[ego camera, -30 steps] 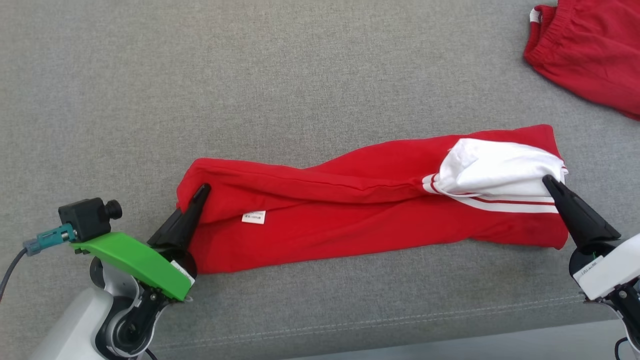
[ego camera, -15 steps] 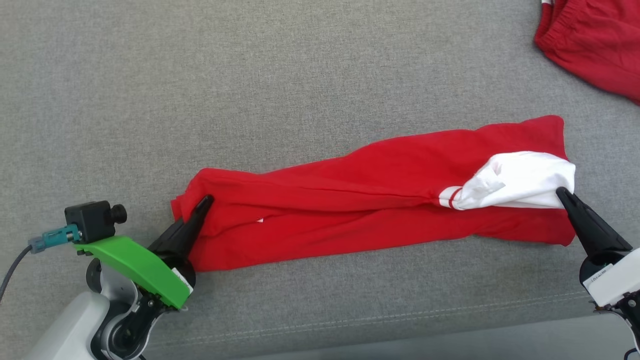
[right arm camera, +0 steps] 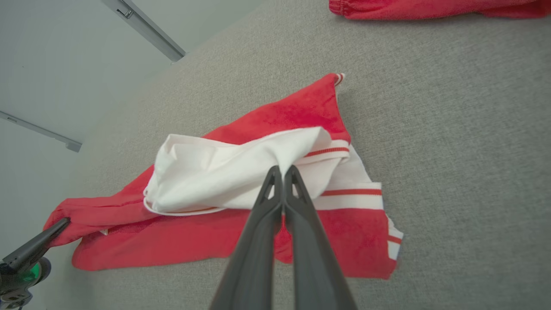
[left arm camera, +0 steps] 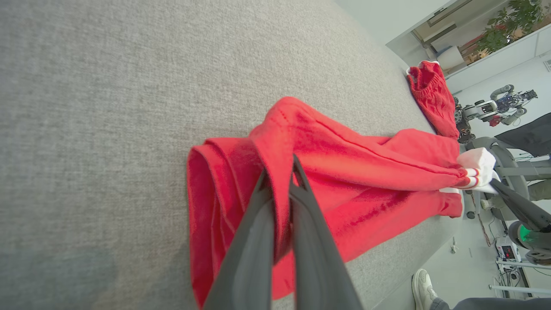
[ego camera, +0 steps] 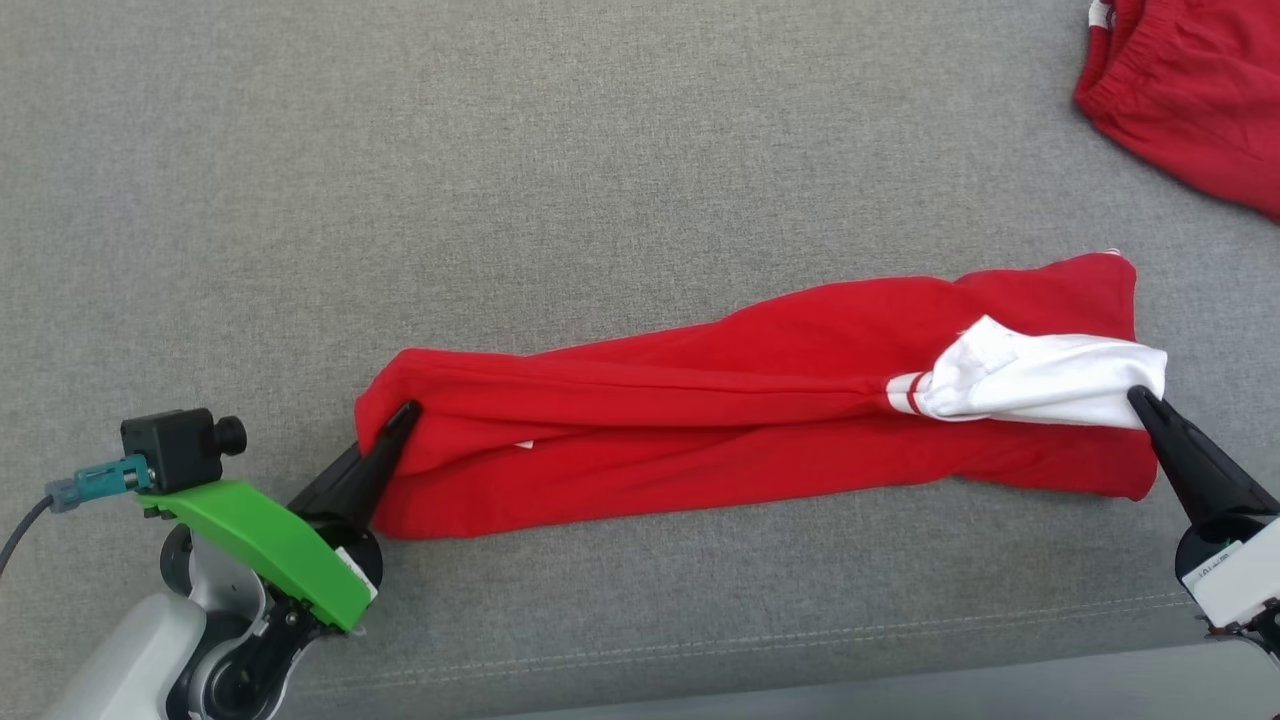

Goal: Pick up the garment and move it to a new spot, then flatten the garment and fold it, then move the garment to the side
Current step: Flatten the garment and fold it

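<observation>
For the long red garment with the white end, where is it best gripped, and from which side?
At its two short ends, from the near side: the left gripper is shut on the red end of the garment, the right gripper on its white end. It lies as a long narrow band, so end grips probably hold it taut for flattening.

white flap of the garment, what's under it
Red garment and its white stripes show past the white flap; whatever lies directly beneath is covered.
</observation>
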{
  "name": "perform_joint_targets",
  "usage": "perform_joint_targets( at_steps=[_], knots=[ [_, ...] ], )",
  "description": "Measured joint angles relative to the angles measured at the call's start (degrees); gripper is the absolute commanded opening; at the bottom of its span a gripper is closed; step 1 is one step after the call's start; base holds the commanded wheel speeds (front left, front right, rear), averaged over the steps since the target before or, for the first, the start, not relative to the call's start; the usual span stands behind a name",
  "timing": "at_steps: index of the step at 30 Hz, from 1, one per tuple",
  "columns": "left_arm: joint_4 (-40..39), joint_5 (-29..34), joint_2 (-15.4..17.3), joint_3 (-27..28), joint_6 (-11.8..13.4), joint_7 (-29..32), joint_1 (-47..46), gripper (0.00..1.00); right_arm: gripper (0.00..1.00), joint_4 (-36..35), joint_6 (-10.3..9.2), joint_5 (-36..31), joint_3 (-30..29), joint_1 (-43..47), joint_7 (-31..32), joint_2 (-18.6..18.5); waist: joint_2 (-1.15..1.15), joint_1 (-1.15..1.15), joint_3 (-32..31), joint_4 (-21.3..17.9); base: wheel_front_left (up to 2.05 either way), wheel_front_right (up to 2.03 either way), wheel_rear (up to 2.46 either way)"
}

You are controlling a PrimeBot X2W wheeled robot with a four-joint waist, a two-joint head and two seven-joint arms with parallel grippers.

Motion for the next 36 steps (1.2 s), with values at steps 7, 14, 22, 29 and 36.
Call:
perform_joint_targets(
  at_steps=[7,14,22,29,36],
  knots=[
    [-1.8,-0.1,0.0,-0.4,1.0,1.0,0.7,0.0,0.0,-1.3,-0.01,0.3,0.3,1.6,0.8,-0.5,0.0,0.0,1.5,0.5,0.0,0.0,0.0],
    [-1.9,-0.1,-0.1,-0.2,1.5,1.0,0.5,0.19,0.0,-1.7,0.0,0.3,1.3,0.9,0.9,-0.4,0.0,0.0,3.8,1.0,0.0,0.0,0.0],
    [-1.1,-0.1,-0.2,-0.3,1.9,1.3,0.3,0.87,0.0,0.0,-0.33,-0.2,1.3,-0.2,1.3,-0.4,0.0,0.0,4.0,1.3,0.0,0.0,0.0],
    [-0.8,-0.1,-0.1,-0.2,2.4,1.5,0.3,1.0,0.76,2.0,-0.65,-0.6,0.3,-0.4,0.9,-0.1,0.0,0.0,2.8,1.2,0.0,0.0,0.0],
    [-0.8,-0.1,-0.1,-0.3,3.2,1.7,0.4,1.0,1.0,2.8,-1.49,-0.9,0.2,-0.6,0.3,0.7,0.0,0.0,1.4,0.9,0.0,0.0,0.0]
  ],
)
